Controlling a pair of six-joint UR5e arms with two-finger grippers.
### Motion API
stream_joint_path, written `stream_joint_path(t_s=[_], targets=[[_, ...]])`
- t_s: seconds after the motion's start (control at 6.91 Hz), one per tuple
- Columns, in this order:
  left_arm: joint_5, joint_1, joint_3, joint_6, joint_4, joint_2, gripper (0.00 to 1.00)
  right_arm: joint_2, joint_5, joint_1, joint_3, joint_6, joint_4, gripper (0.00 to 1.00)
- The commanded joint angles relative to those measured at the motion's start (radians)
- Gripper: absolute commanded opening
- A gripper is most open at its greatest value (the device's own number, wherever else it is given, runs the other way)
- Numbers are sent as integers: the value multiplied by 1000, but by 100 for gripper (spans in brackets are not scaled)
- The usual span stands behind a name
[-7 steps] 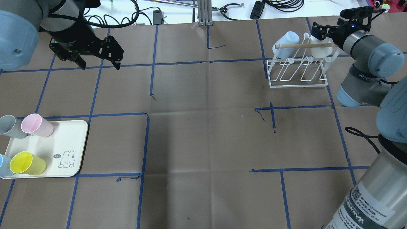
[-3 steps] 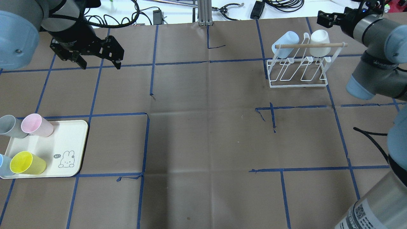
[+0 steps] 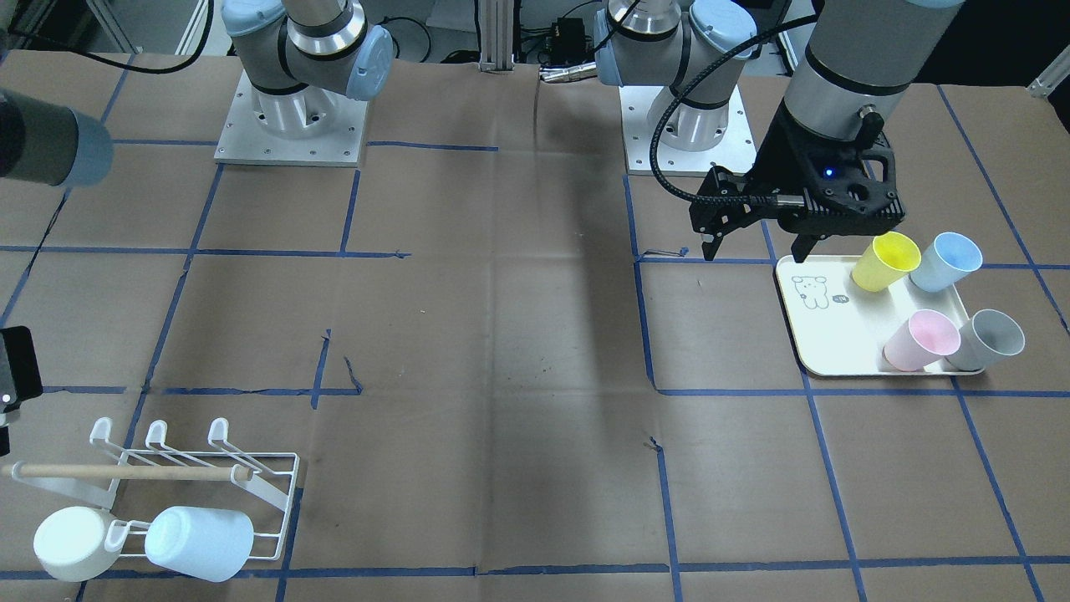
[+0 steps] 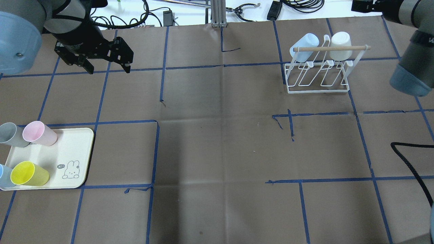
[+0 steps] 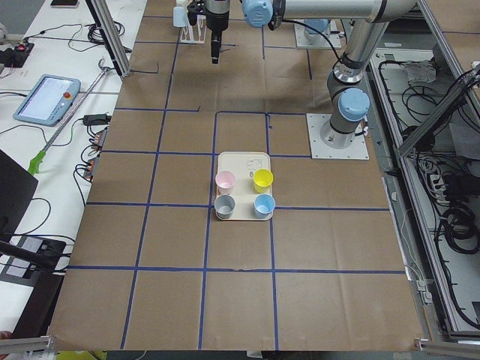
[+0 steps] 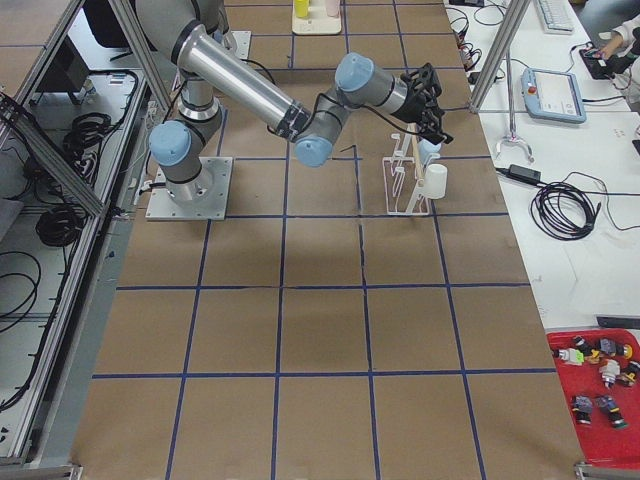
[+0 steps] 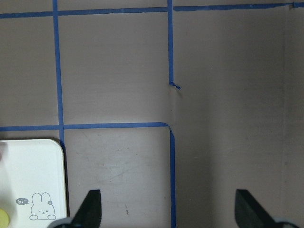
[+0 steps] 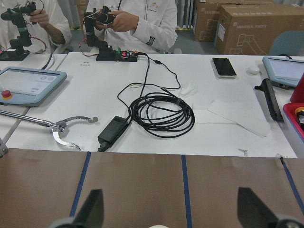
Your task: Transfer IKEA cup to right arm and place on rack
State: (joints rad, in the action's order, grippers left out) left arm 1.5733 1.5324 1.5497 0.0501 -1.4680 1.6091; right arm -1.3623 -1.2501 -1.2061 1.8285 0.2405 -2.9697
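Observation:
Several cups lie on the cream rabbit tray [image 4: 73,149]: pink [image 4: 39,133], grey [image 4: 12,135], yellow [image 4: 28,173] and pale blue [image 4: 2,176]. My left gripper [image 4: 109,69] hangs open and empty above the table, beyond the tray; its fingers [image 7: 90,209] are wide apart in the left wrist view. The white wire rack [image 4: 318,76] with a wooden dowel [image 4: 330,48] holds a pale blue cup [image 4: 304,45] and a white cup [image 4: 340,42]. My right gripper [image 8: 173,213] is open and empty, above and behind the rack, near the table's far edge.
Beyond the table's far edge is a white bench with a coiled black cable [image 8: 161,111], teach pendants and people working. A black cable [image 4: 410,162] loops over the table at the right. Blue tape lines mark a grid on the brown cover.
My right gripper has pulled back from the white cup on the rack, rising towards the far right corner. The white cup stays on the rack. My left gripper has barely moved.

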Motion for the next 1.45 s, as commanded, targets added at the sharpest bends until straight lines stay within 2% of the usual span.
stream_joint_path(t_s=[0.0,0.14,0.29,0.72,1.01,1.16,1.3], targets=[[-4,0,3,-4,-2,-1,99,-96,-102,-56,9,-1,238,100],[-3,0,3,-6,0,0,99,-136,-174,-87,5,-1,355,100],[-3,0,3,-4,-2,-1,99,-185,-195,-116,3,-4,535,100],[-3,0,4,-4,-2,0,99,-261,-189,-180,-12,-9,942,100],[-4,0,3,-3,-2,0,99,-262,-202,-194,-113,0,1307,100],[-4,0,3,-3,-2,0,99,-262,-204,-196,-168,-7,1372,100],[-4,0,4,-3,-2,0,99,-261,-292,-205,-199,-22,1411,100]])
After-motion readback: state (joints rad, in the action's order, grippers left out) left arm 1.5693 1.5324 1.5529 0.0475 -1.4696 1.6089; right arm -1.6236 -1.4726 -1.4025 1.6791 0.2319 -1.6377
